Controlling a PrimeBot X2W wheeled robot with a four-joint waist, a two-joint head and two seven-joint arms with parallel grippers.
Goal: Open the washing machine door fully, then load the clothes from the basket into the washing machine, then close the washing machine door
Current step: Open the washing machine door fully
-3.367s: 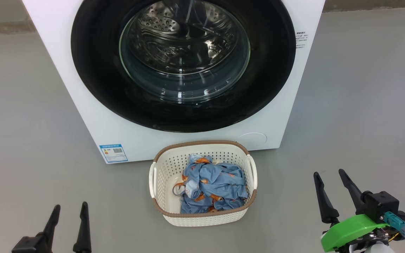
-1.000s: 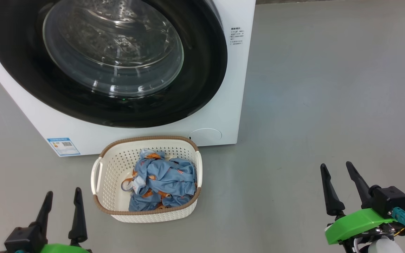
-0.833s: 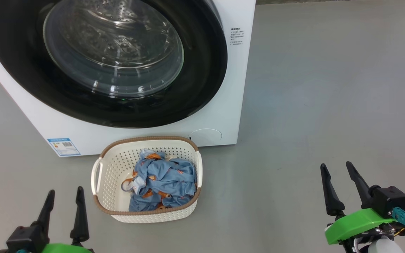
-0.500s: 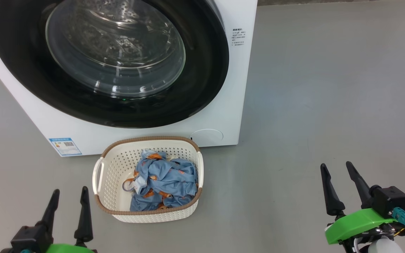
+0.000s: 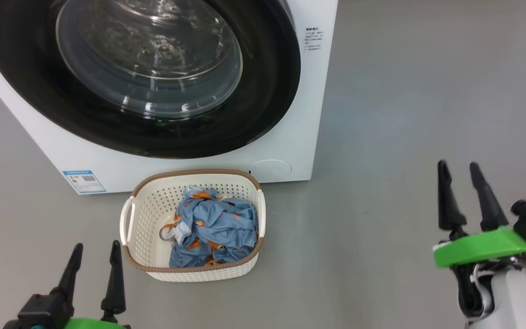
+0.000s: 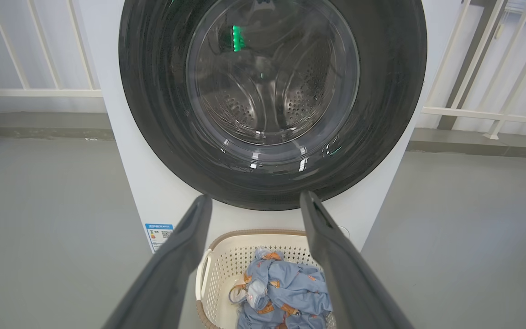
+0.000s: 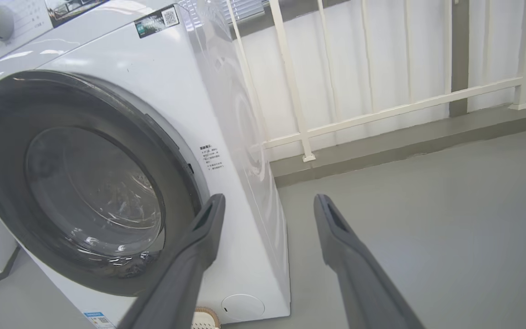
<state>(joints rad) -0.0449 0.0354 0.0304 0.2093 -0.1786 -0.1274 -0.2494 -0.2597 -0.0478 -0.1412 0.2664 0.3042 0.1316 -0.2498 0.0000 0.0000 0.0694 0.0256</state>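
In the head view, we saw the washing machine door [image 5: 149, 64] shut flat against the washing machine [image 5: 318, 114], up ahead and to the left of our right hand [image 5: 457, 165], whose fingers stood apart and empty. Our left hand [image 5: 97, 245], likewise spread and holding nothing, sat low, with the basket [image 5: 199, 273] just ahead to its right and the clothes [image 5: 213, 224] heaped inside. We judged the right hand the nearer to the door's right edge.

In the left wrist view, the door faced that hand square on, with the basket below it.

In the right wrist view, the door's right rim lay just left of the fingertips, with bare floor [image 7: 427, 205] to their right. Nothing blocked the reach, though we judged the basket sat close under the door's swing.
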